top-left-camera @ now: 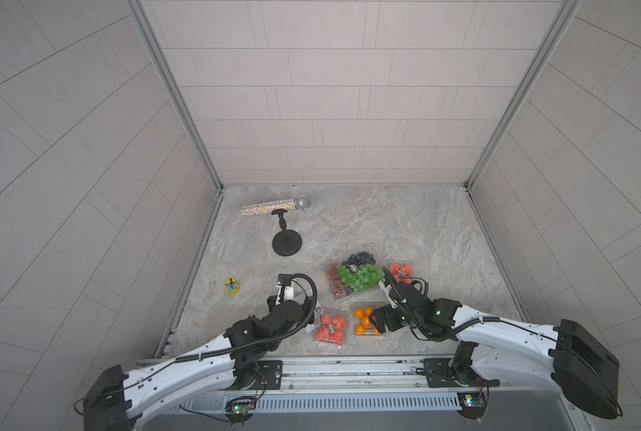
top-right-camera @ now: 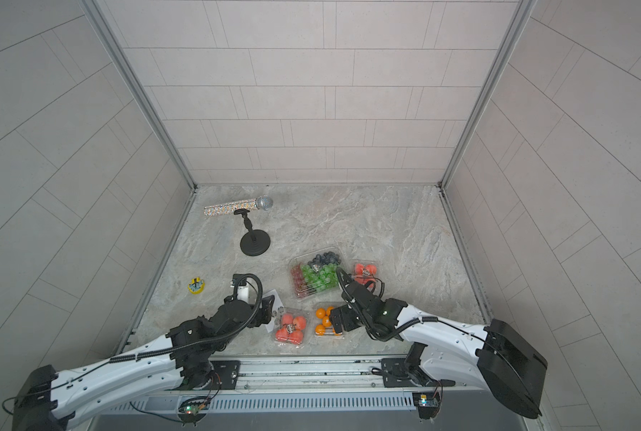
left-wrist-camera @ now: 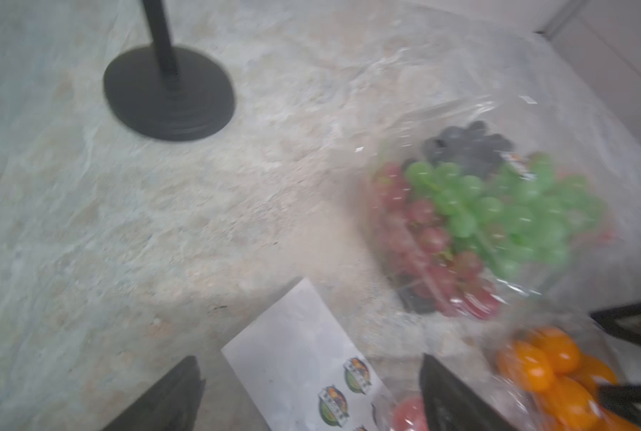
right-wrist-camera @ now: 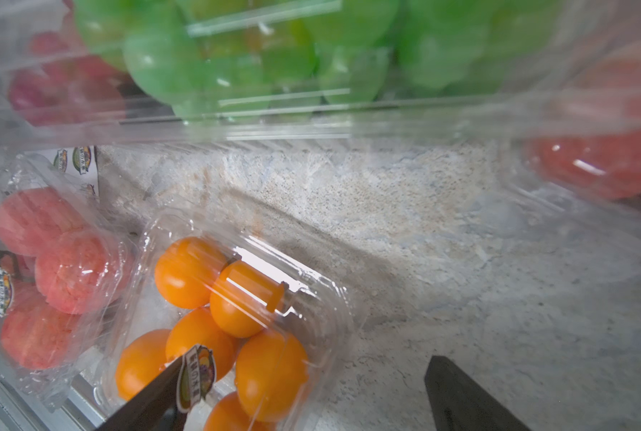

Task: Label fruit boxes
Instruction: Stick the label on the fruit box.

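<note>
Four clear fruit boxes sit front right in both top views: a large one with grapes and blueberries (top-left-camera: 356, 274), a small red-fruit one (top-left-camera: 401, 272) beside it, another red-fruit one (top-left-camera: 330, 328) near the front, and the oranges box (top-left-camera: 363, 321). The first three carry a round sticker on the lid. My right gripper (right-wrist-camera: 307, 392) is open over the oranges box (right-wrist-camera: 236, 298), with a round sticker (right-wrist-camera: 195, 377) clinging to one fingertip. My left gripper (left-wrist-camera: 311, 392) hangs open above the white sticker sheet (left-wrist-camera: 300, 358); that view is blurred.
A glittery microphone (top-left-camera: 276, 207) rests on a black stand with a round base (top-left-camera: 287, 244) at the back left. A small yellow object (top-left-camera: 232, 286) lies near the left wall. The grey walls close in three sides.
</note>
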